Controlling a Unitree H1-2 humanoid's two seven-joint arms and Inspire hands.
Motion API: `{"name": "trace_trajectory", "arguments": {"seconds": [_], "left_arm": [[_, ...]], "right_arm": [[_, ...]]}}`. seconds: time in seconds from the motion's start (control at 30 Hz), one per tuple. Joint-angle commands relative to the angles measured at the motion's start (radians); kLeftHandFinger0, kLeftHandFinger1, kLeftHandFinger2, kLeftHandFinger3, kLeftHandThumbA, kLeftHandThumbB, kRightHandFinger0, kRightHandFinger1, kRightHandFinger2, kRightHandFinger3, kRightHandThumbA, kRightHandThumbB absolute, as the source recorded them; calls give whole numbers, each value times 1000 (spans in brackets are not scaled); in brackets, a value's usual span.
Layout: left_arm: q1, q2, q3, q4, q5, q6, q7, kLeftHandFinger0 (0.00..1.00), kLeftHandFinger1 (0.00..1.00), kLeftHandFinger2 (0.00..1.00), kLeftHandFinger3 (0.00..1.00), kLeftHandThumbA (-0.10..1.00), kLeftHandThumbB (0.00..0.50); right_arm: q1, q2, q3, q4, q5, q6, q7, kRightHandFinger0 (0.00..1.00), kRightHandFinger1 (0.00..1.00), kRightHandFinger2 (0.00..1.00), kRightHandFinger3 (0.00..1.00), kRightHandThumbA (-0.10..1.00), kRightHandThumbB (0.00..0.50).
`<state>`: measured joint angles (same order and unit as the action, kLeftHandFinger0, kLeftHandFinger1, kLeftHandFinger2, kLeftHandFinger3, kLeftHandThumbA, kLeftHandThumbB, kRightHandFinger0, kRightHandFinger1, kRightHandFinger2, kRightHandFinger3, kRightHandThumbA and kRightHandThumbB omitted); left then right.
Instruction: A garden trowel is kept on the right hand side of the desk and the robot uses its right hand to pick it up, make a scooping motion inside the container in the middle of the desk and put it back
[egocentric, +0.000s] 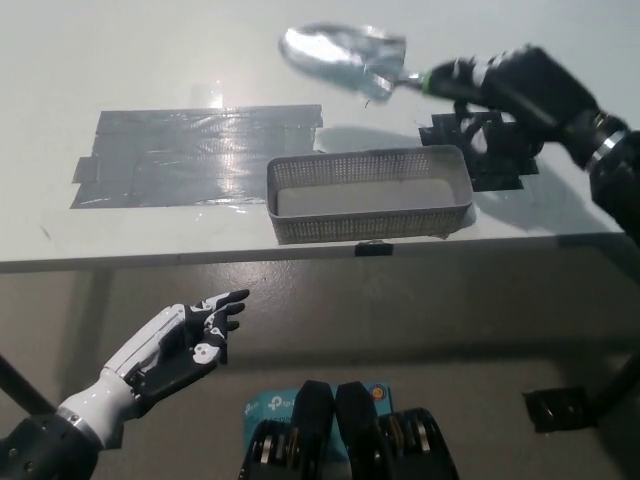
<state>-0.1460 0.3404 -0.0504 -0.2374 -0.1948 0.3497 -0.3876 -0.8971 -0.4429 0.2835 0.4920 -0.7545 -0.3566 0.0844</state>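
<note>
The silver metal garden trowel (340, 55) is blurred at its blade, left of the black right hand (520, 85); its handle is hidden inside that hand's grip. Black tape marks (495, 165) just below the hand are partly covered. The arm runs off the right edge.
</note>
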Motion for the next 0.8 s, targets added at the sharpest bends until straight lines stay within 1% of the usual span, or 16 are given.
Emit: {"name": "trace_trajectory", "arguments": {"seconds": [0.0,0.03,0.07,0.1,0.13,0.17,0.27,0.3,0.33,0.4,0.43,0.53,0.57,0.67,0.73,0.77], "left_arm": [[2,2,1,-14,-4,-18,-1,1000,1000,1000,1000,823,241],[2,2,1,-15,-4,-18,-1,1000,1000,1000,1000,823,241],[-1,3,0,-6,-6,-29,-6,1000,1000,1000,1000,824,241],[-1,3,3,-5,-7,-29,-5,1000,1000,1000,1000,825,248],[-2,2,3,-4,-6,-24,-2,1000,1000,1000,1000,828,262],[-2,1,3,-4,-5,-22,-1,1000,1000,1000,1000,828,259],[-3,6,5,1,-4,-29,-4,1000,1000,1000,1000,850,266],[-2,6,5,0,-3,-29,-4,1000,1000,1000,1000,847,263],[5,6,7,-2,-5,-29,-3,1000,1000,1000,1000,845,263],[7,6,10,-5,-4,-24,2,1000,1000,1000,1000,845,267],[8,6,10,-9,-3,-23,3,1000,1000,1000,1000,848,260],[12,7,18,-15,-11,-21,1,1000,1000,1000,1000,848,255],[12,7,19,-16,-11,-24,1,1000,1000,1000,1000,849,251],[14,6,23,-18,-14,-26,1,1000,1000,1000,1000,843,249],[16,5,26,-23,-14,-28,2,1000,1000,1000,1000,844,248],[16,5,27,-19,-14,-31,2,1000,1000,1000,1000,845,259]], "right_arm": [[-141,9,-110,-89,200,111,87,0,249,510,392,-100,156],[-141,11,-114,-89,199,112,91,0,247,508,391,-100,156],[-161,-5,-114,-74,157,83,55,533,356,540,437,-100,215],[-176,-10,-124,-64,168,81,62,418,378,577,415,-100,210],[-185,-15,-134,-54,180,79,63,457,342,579,413,-100,211],[-188,-17,-140,-55,184,88,71,246,287,632,411,-100,193],[-199,-40,-158,-7,182,104,71,3,250,595,423,-100,215],[-194,-46,-158,6,179,115,76,0,170,573,436,-100,205],[-189,-49,-156,17,177,125,85,0,162,565,454,-100,196],[-163,-75,-140,103,149,116,70,0,143,492,346,-100,197],[-155,-93,-114,149,110,128,67,0,178,526,364,-100,194],[-153,-111,-54,262,58,147,51,0,227,564,477,-100,36],[-152,-114,-39,305,57,145,45,0,237,574,513,-100,8],[-155,-116,4,392,40,145,12,0,224,544,446,-100,0],[-127,-110,34,407,27,190,26,0,251,574,502,-100,0],[-118,-108,42,404,29,198,33,0,253,571,452,-100,0]]}}
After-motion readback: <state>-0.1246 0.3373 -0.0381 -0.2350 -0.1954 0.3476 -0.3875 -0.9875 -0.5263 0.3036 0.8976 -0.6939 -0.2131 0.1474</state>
